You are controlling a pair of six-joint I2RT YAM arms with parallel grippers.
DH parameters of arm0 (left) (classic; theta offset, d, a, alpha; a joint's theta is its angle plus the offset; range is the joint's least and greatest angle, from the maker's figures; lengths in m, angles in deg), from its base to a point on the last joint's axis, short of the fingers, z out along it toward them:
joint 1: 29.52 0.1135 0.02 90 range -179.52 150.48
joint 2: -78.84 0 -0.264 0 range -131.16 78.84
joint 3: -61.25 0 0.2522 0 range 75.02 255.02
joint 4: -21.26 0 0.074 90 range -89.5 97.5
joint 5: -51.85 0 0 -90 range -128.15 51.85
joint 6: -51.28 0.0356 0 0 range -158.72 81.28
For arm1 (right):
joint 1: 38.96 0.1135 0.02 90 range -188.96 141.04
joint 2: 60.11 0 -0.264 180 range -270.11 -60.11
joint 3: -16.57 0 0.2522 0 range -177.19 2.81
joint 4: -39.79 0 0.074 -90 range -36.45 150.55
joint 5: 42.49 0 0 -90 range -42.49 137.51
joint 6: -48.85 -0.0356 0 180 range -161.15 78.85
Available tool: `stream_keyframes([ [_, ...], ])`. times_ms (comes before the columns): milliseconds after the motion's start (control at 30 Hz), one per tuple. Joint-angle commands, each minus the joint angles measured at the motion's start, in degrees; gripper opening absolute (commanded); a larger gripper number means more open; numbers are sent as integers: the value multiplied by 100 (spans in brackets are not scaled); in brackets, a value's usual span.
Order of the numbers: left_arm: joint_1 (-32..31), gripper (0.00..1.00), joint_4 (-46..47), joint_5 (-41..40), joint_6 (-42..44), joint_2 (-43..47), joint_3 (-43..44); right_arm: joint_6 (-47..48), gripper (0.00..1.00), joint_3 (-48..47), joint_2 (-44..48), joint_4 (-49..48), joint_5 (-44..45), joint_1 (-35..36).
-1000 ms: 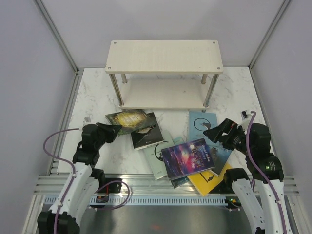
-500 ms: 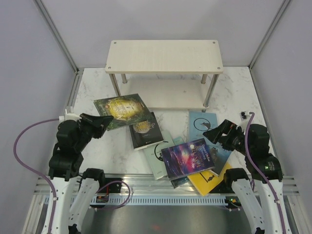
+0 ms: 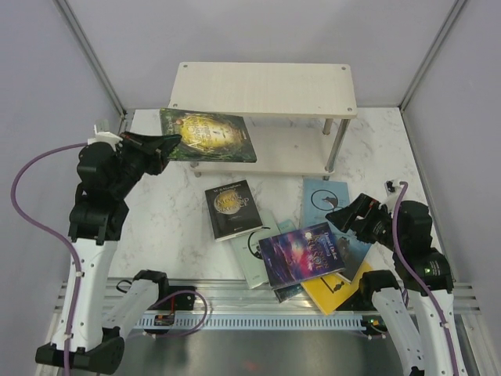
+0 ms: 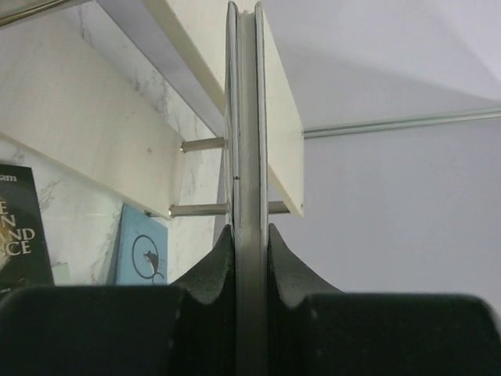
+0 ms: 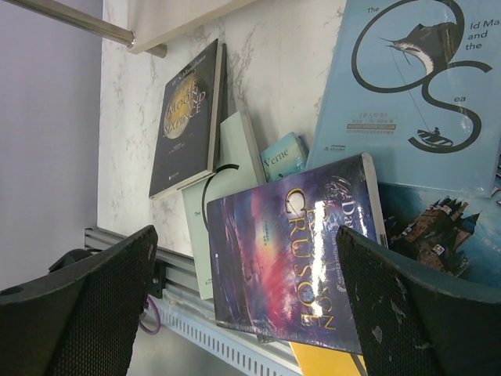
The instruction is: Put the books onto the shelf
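Observation:
My left gripper (image 3: 162,146) is shut on the near edge of the dark green-gold book (image 3: 210,135), holding it flat in the air at the left end of the shelf (image 3: 266,88), at least as high as the top board. In the left wrist view the book's edge (image 4: 246,117) runs up from the gripper (image 4: 249,251), with the shelf's top board (image 4: 280,133) just beside it. My right gripper (image 3: 344,213) hangs open over the pile, empty. Between its fingers (image 5: 117,274) shows the purple galaxy book (image 5: 290,258).
On the marble lie the black book (image 3: 233,207), a pale one with a black swirl (image 3: 254,251), the pale blue book (image 3: 325,200), the galaxy book (image 3: 301,252) and a yellow one (image 3: 333,290) under it. A metal rail (image 3: 235,294) runs along the near edge.
The left arm has lifted the green-gold book off the table and carried it up and back to the shelf's left end. The right arm has not moved.

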Motion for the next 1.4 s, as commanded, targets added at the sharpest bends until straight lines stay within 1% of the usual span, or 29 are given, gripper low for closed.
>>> stream_keyframes([
  [0,18,2,2345,-348,-1151,-227,685,38,98,40,23,-6,6,43],
  [33,18,2,2363,-348,-1248,-437,947,47,98,31,23,3,6,61],
  [133,18,2,2459,-331,-1459,-684,1422,135,98,-74,-12,73,41,96],
  [233,18,2,2442,-356,-1583,-887,1722,223,98,-153,-47,134,120,131],
  [333,18,2,2468,-575,-1671,-922,1689,232,98,-145,-73,126,147,166],
  [400,18,2,2626,-673,-1890,-931,1600,205,98,-136,-91,134,147,184],
  [500,18,2,2496,-1032,-1821,-1001,1644,205,98,-110,-91,135,147,219],
  [600,-61,2,2486,-1840,-1873,-1045,1487,188,98,-40,-100,108,138,254],
  [633,-166,2,2495,-2277,-1873,-1063,1468,170,98,-22,-117,100,147,263],
  [700,-342,2,2495,-2736,-1768,-1255,1512,170,98,-22,-178,91,147,272],
  [733,-543,2,2495,-3165,-1681,-1361,1530,187,98,-57,-196,91,156,281],
  [800,-781,2,2495,-3580,-1584,-1563,1661,214,98,-83,-240,99,182,281],
  [867,-1194,2,2495,-4335,-1461,-1888,1714,223,98,-110,-310,99,226,281],
  [900,-1517,2,2486,-4991,-1452,-1985,1740,223,98,-118,-337,99,235,281],
  [1000,-1854,2,2469,-5838,-1522,-2354,1776,258,98,-145,-442,91,296,289],
  [1033,-1968,2,2477,-6250,-1574,-2503,1784,249,98,-188,-469,91,305,281],
  [1167,-2127,2,2442,-6947,-1768,-2776,1828,346,98,-347,-644,196,331,289],
  [1300,-2407,2,2381,-7991,-1137,-2978,2074,469,98,-522,-864,301,314,307],
  [1367,-2469,4,2346,-8187,-969,-3031,2101,504,98,-558,-917,337,323,360],
])
